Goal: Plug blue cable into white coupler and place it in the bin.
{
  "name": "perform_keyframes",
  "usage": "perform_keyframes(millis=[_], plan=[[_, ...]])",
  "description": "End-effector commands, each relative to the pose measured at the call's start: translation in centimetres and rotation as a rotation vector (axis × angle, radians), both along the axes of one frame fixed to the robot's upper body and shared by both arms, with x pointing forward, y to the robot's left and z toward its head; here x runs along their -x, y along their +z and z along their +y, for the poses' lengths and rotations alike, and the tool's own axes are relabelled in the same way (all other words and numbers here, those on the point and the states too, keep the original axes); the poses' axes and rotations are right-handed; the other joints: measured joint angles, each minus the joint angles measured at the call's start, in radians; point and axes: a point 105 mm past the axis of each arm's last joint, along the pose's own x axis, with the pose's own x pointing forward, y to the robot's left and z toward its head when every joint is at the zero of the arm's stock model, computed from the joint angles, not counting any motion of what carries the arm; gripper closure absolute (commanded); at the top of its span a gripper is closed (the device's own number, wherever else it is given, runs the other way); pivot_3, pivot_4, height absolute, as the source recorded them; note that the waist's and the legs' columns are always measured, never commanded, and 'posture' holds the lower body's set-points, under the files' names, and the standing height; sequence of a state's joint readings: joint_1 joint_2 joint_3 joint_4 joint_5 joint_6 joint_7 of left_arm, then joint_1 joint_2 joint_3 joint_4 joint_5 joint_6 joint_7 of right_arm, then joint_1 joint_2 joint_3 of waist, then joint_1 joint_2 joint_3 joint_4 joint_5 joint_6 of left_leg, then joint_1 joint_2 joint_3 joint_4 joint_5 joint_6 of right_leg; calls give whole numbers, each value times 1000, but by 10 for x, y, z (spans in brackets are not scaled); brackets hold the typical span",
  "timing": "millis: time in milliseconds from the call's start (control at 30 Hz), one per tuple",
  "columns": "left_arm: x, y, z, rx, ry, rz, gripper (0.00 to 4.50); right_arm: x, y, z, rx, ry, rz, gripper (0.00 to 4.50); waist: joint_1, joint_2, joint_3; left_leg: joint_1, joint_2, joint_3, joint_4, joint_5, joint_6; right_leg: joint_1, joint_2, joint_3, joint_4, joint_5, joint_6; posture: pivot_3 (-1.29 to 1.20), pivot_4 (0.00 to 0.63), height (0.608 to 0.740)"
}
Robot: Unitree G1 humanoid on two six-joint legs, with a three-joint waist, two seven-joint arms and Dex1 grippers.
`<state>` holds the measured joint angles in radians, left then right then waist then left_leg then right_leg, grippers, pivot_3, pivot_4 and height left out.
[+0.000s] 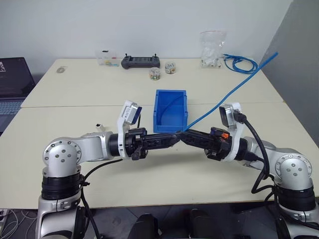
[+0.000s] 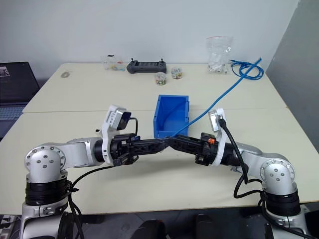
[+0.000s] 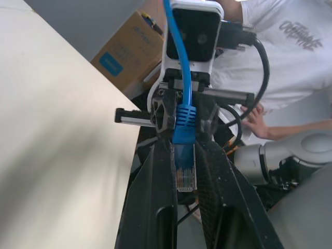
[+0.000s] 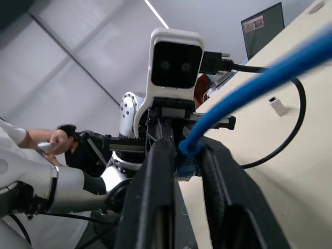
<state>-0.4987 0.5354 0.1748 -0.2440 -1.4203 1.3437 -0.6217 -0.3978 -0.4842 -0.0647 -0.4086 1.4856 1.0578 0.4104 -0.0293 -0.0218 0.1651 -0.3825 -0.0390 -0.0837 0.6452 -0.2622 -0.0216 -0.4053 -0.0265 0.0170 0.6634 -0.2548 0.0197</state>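
Arms reach level toward each other, tips meeting just near of the bin (image 1: pixel 171 106); left gripper (image 1: pixel 175 137) and right gripper (image 4: pixel 181 155) both pinch the blue cable (image 3: pixel 182 116); you can't make out the plug from overhead; white coupler (image 4: pixel 277 106) sits on the table, far left.

An office or lab: plain tables (image 1: pixel 149 94), a laptop (image 1: pixel 12 82), a cardboard box (image 3: pixel 129 49).

Glossy plastic bin (image 1: pixel 171 110), matt table (image 1: pixel 75 84), prob. laminate
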Motion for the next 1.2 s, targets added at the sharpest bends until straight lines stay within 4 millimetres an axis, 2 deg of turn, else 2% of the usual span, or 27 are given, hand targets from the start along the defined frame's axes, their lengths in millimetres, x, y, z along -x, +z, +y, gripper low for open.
perform_keyframes(millis=[33, 100, 167, 267, 767, 800, 1000, 1200], plan=[[-3, -4, 2, -28, 27, -14, 4277, 14, 17, 5, -65, 77, -38, 4347, 0, 0, 0, 0, 0, 0, 0, 0, 0, 0, 0, 0, 0, 0, 0, 0, 150, 740], [-3, -5, 2, -28, 28, -16, 4277, 13, 16, 6, -56, 58, -46, 3700, -1, 0, 0, 0, 0, 0, 0, 0, 0, 0, 0, 0, 0, 0, 0, 0, 150, 740], [-3, -5, 3, -26, 30, -18, 4277, 12, 15, 8, -43, 45, -57, 3417, -1, 0, 0, 0, 0, 0, 0, 0, 0, 0, 0, 0, 0, 0, 0, 0, 150, 740], [-3, -6, 5, -27, 33, -21, 4277, 12, 14, 10, -36, 46, -62, 2754, 0, 0, 0, 0, 0, 0, 0, 0, 0, 0, 0, 0, 0, 0, 0, 0, 150, 740], [2, -10, 6, -38, 15, -28, 4277, 13, 11, 13, -45, 74, -37, 2721, 0, 0, 0, 0, 0, 0, 0, 0, 0, 0, 0, 0, -1, 0, 0, 0, 150, 740], [2, -10, 6, -38, 14, -29, 4277, 13, 11, 13, -45, 77, -35, 3089, 0, 0, 0, 0, 0, 0, 0, 0, 0, 0, 0, 0, -1, 0, 0, 0, 150, 740], [3, -11, 7, -39, 10, -29, 4277, 14, 11, 14, -45, 89, -33, 4312, 0, 0, 0, 0, 0, 0, 0, 0, 0, 0, 0, 0, -1, 0, 0, 0, 150, 740], [0, -13, 8, -53, 33, -50, 4277, 15, 11, 14, -41, 99, -35, 4393, 0, 0, 0, 0, 0, 0, 0, 0, 0, 0, 0, 0, -1, 0, 0, 0, 150, 740]])
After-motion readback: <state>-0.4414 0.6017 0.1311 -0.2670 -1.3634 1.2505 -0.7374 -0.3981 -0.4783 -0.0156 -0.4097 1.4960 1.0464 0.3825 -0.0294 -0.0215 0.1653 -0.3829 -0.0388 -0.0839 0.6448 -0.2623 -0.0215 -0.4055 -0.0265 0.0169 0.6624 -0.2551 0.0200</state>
